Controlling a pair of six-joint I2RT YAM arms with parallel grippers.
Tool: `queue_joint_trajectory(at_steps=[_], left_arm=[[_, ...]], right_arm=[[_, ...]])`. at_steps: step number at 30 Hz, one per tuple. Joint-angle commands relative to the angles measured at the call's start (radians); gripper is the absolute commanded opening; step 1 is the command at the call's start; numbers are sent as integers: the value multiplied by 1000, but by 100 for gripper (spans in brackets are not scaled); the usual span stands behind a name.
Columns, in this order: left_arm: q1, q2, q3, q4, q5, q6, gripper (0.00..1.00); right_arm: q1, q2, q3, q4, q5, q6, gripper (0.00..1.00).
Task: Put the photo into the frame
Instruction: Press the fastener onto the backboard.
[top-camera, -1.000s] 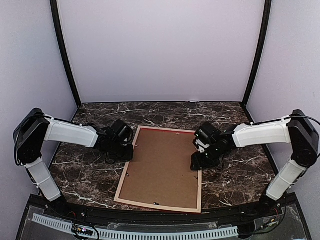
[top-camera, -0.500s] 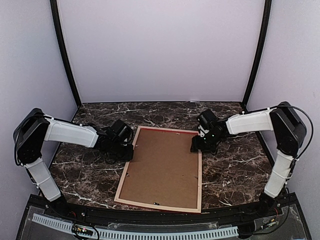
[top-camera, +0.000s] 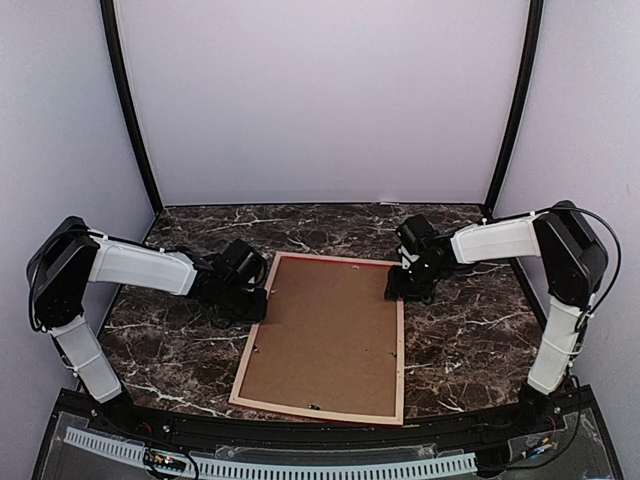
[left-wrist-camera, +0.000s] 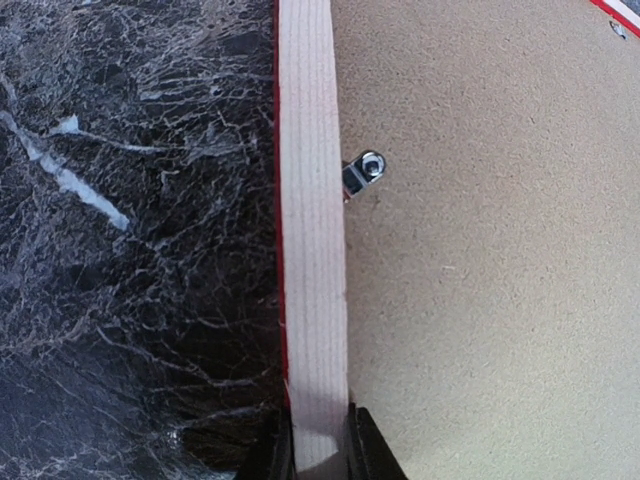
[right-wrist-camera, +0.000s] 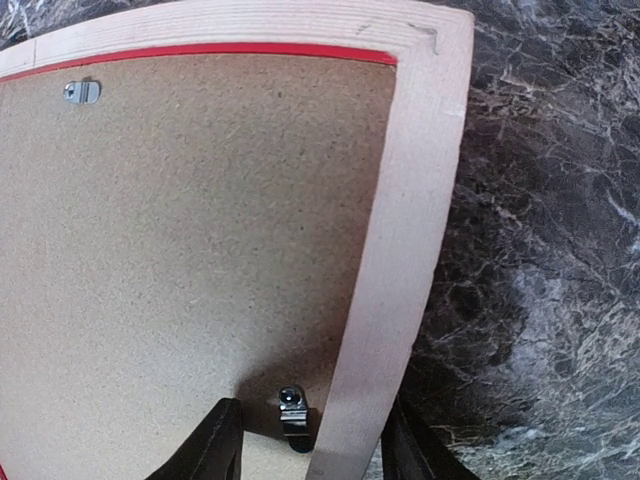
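The frame (top-camera: 399, 345) lies face down on the marble table, pale wood back upward, with a thin red edge showing. The brown backing board (top-camera: 325, 335) fills it. The photo is hidden from every view. My left gripper (top-camera: 262, 300) is at the left rail, and in the left wrist view this gripper (left-wrist-camera: 320, 452) is shut on that rail (left-wrist-camera: 312, 250). My right gripper (top-camera: 397, 290) is at the far right corner. In the right wrist view the right gripper (right-wrist-camera: 312, 447) stands open, straddling the right rail (right-wrist-camera: 400, 270) and a metal clip (right-wrist-camera: 291, 410), with a gap beside its left finger (right-wrist-camera: 215, 447).
Other small metal clips sit on the board's edges (left-wrist-camera: 362, 172) (right-wrist-camera: 82, 92). Dark veined marble (top-camera: 470, 330) surrounds the frame. Lilac walls enclose the table on three sides.
My right gripper has moved from the middle of the right rail up to the far right corner, and its jaws have narrowed a little. The left arm and the frame have stayed still.
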Motion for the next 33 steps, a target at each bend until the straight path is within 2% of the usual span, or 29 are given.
queue_joint_trajectory(at_steps=[1, 16, 28, 33], left_arm=[[-12, 0, -7, -20, 36, 2, 12], [-12, -1, -14, -21, 36, 5, 13], [-12, 1, -16, -21, 40, 6, 12], [-14, -1, -23, -19, 42, 4, 12]], right_arm=[[-7, 10, 22, 1, -14, -68, 46], [-47, 51, 23, 15, -54, -122, 34], [-76, 81, 17, 34, -103, -146, 18], [-96, 88, 21, 52, -150, -166, 17]])
